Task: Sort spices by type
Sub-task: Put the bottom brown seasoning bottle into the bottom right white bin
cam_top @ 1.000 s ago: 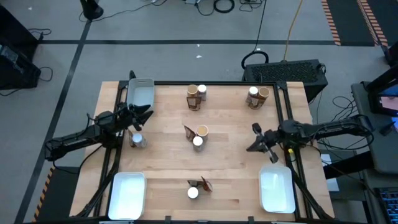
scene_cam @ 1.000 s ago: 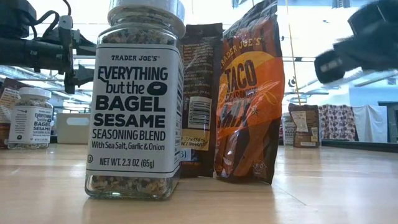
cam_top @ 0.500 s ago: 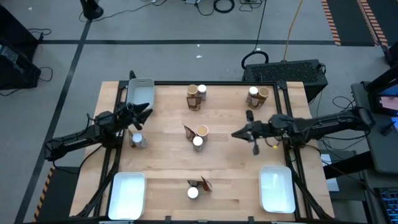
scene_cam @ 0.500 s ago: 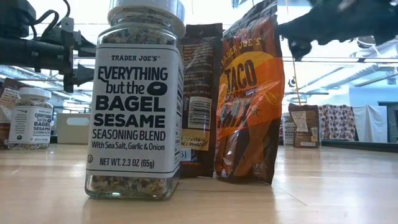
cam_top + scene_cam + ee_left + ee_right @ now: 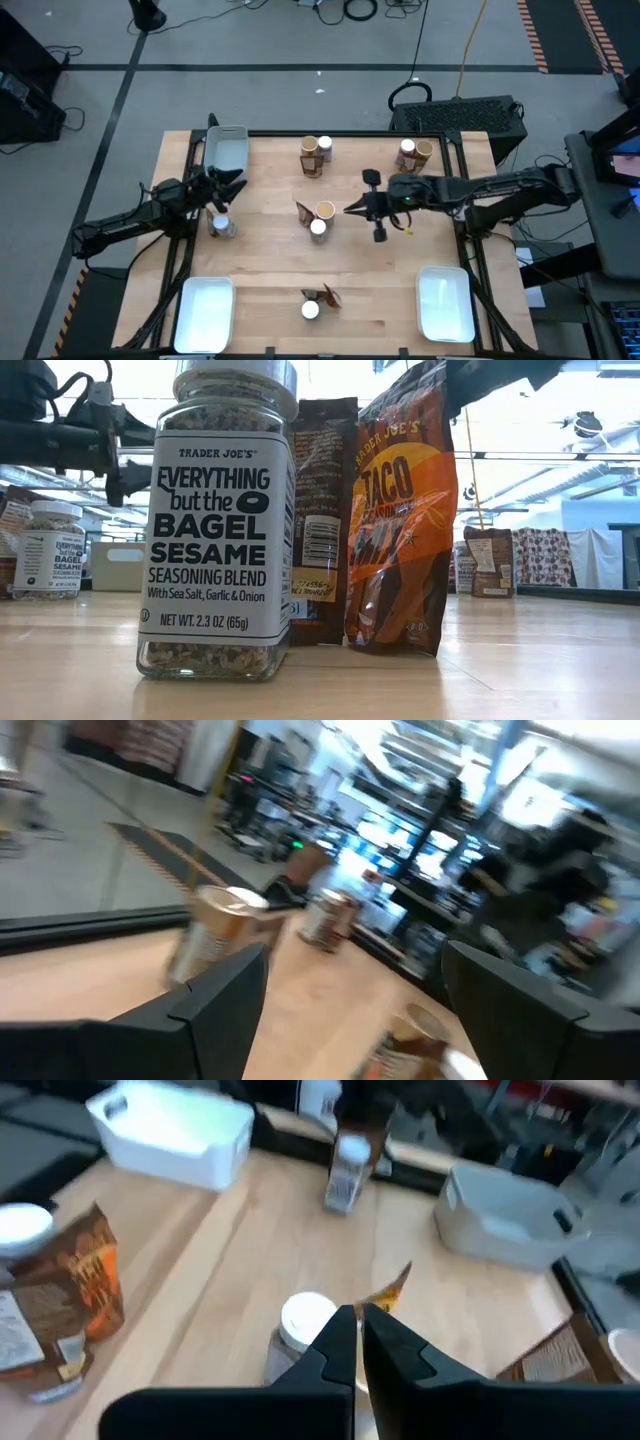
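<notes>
A: Status of the right tool (image 5: 350,210)?

B: Fingers pressed together, nothing between them. It hangs over the desk (image 5: 270,250) just at 3 o'clock of the centre cluster: a white-lidded jar (image 5: 318,229), a tan-lidded jar (image 5: 326,210) and a dark sachet (image 5: 305,212). In the right wrist view the closed fingertips (image 5: 352,1325) point at that white-lidded jar (image 5: 303,1323).

A: And the left tool (image 5: 226,186)?

B: Spread wide, holding nothing, at 9 o'clock on the desk, above a white-lidded jar (image 5: 221,225) with a dark sachet beside it and near the grey tray (image 5: 226,150).

A: Remaining spices?

B: Two clusters at 12 and 1 o'clock, one at 6 o'clock with the bagel seasoning jar (image 5: 218,520) and taco sachet (image 5: 400,520). White trays (image 5: 204,315) at 7 and 5 o'clock appear empty.

A: Procedure for the step in hand?

B: Probably a pick from the centre cluster. Spread the fingers before descent, centre them on a single lid, and approach from the 3 o'clock side so the neighbouring sachet is not tipped.

A: Change since the earlier frame?

B: The right arm has swung from the 4 o'clock edge, near the white tray, inward to the centre. The left arm has not moved.
</notes>
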